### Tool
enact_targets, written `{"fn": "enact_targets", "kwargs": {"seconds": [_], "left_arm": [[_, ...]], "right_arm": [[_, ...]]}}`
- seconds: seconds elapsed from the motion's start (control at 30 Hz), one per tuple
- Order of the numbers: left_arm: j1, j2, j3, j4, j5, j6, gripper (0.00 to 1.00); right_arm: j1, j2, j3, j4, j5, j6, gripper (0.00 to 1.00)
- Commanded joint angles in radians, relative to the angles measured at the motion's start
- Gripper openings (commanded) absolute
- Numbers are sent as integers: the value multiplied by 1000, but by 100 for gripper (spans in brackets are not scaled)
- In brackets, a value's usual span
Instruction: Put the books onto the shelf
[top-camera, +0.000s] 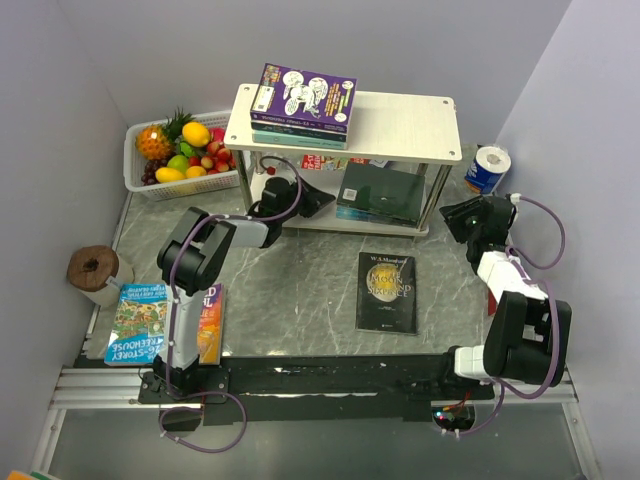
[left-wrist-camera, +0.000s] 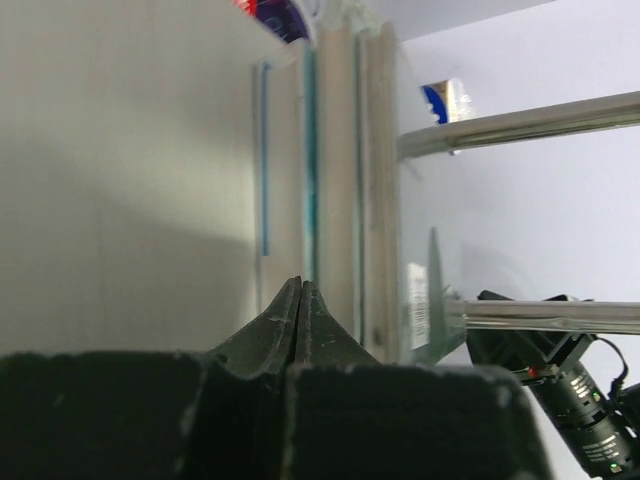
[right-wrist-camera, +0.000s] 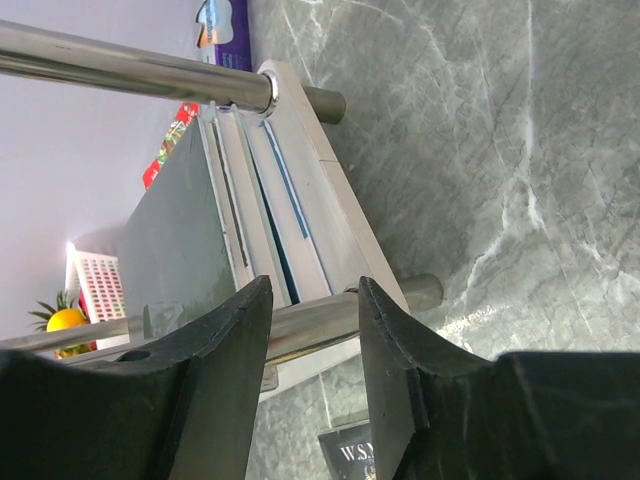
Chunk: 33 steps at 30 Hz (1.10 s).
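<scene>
Both arms reached toward the shelf (top-camera: 400, 122); three books lay on the table (top-camera: 300, 290).
The left gripper (left-wrist-camera: 300, 300) was shut on nothing at the lower tier's left end; the right gripper (right-wrist-camera: 312, 295) held its jaws apart and empty near the tier's right end. A purple cartoon book (top-camera: 305, 95) topped the upper board's flat stack; a dark green book (top-camera: 385, 190) lay below. The black book (top-camera: 387, 290) lay flat mid-table, long axis near-to-far, title toward the shelf; the blue children's book (top-camera: 140, 322) and orange book (top-camera: 210, 320) lay by the left base.
</scene>
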Motion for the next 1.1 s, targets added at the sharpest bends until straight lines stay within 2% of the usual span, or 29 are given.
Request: {"fn": "enact_targets", "kwargs": {"seconds": [0.0,1.07], "left_arm": [[-5,-56,-14,2,10,28,1],[-51,-102,-103,146,41,-9,1]], "right_arm": [[6,11,23,35,-4,-7,48],[27,28,14,53,-17,-8,49]]}}
